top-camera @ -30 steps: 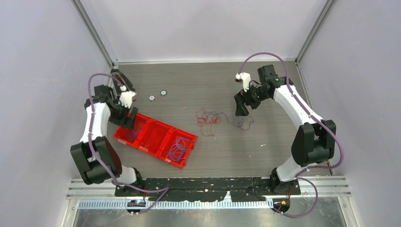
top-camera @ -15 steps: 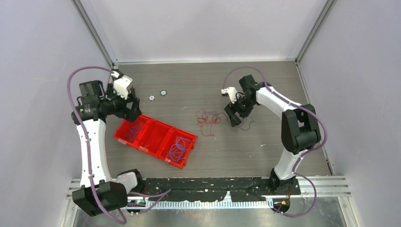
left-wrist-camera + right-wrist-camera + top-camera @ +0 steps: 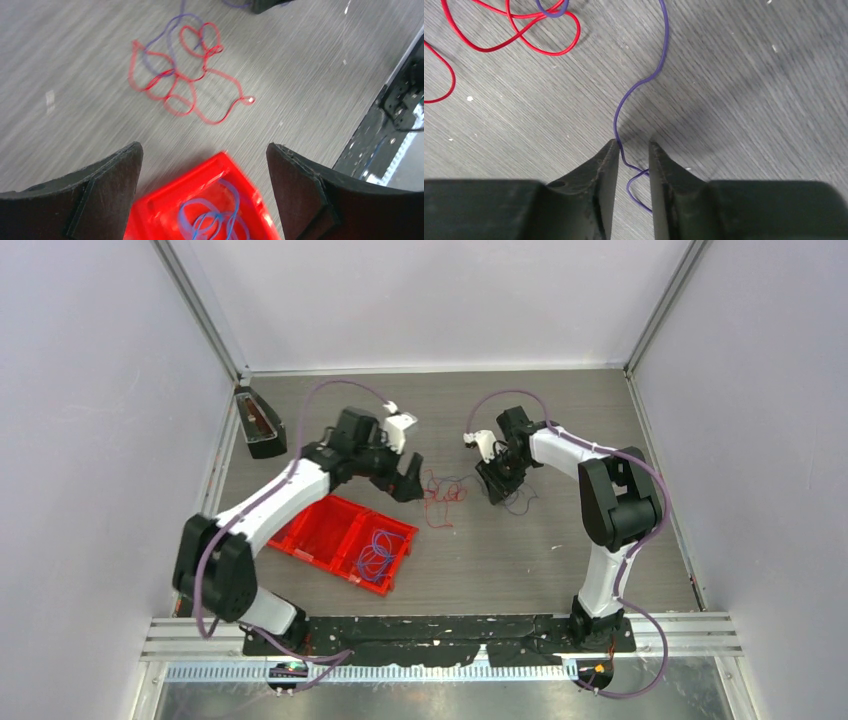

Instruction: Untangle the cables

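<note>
Looking from the near edge, you find the red tray (image 3: 318,530) on the table (image 3: 560,560). Its nearest end compartment holds the blue cable loops (image 3: 375,552). Just past the tray, the left gripper (image 3: 408,480) hangs with jaws spread wide and grips nothing; the red cable tangle (image 3: 185,80) lies beyond its fingertips. The right gripper (image 3: 633,145) sits low, jaws nearly closed with a narrow gap. The purple cable (image 3: 644,80) runs through that gap, touching one finger and not clamped.
</note>
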